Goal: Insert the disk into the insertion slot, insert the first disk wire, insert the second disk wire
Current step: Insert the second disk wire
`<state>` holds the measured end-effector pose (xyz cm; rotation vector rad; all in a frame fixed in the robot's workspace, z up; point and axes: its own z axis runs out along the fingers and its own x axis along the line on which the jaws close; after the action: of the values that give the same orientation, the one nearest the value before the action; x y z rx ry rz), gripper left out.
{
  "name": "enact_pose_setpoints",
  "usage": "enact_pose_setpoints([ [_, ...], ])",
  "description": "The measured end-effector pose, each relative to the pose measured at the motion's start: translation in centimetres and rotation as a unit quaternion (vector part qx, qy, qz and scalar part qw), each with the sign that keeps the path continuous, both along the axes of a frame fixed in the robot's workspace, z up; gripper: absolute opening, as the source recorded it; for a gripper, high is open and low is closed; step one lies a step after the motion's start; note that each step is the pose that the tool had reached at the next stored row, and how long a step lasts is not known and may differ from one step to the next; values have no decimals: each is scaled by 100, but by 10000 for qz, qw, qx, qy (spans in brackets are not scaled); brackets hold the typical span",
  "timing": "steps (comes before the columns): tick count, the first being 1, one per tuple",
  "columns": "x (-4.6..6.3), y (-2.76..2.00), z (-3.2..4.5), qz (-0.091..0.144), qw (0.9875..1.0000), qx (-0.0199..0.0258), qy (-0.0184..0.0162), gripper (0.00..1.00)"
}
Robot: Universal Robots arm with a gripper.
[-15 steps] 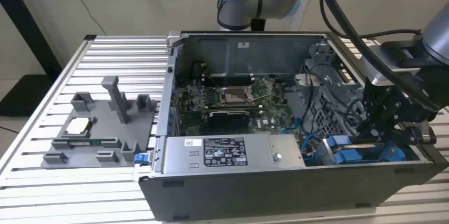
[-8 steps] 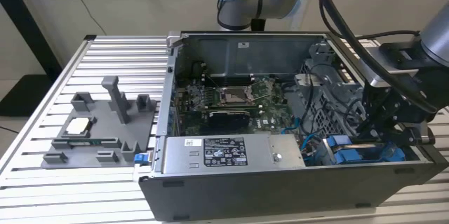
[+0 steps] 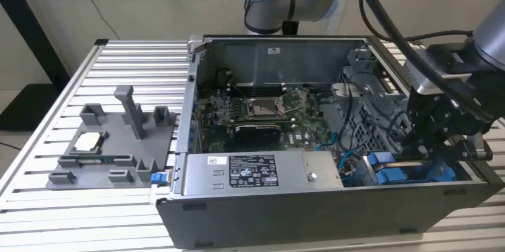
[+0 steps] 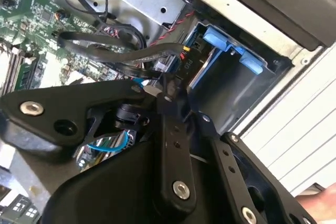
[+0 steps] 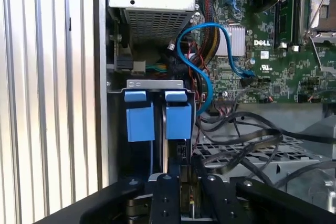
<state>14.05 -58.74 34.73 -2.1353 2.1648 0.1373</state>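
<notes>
One arm (image 3: 442, 110) bent low over the insertion slot (image 3: 410, 172), jaws' state unclear.

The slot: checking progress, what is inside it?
Inside the slot, blue carrier tabs show; the disk itself is hidden. The pincer sits at its mouth.

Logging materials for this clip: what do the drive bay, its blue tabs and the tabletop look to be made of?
The insertion slot looks like bare grey sheet metal: thin folded edges, dull sheen. Its blue tabs look like moulded plastic: uniform bright colour, matte, rounded corners. The table seems to be ribbed aluminium, going by its silvery parallel slats, though the exact metal is uncertain.
</notes>
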Motion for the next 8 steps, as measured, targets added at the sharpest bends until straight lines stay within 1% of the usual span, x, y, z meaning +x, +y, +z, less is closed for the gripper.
enact_pose_setpoints([
  [2,-2,0,107,0,10000,0,0,24],
  [3,-2,0,194,-1,10000,-1,0,24],
  [4,-2,0,227,-1,10000,-1,0,24],
  [8,-2,0,227,-1,10000,-1,1,24],
])
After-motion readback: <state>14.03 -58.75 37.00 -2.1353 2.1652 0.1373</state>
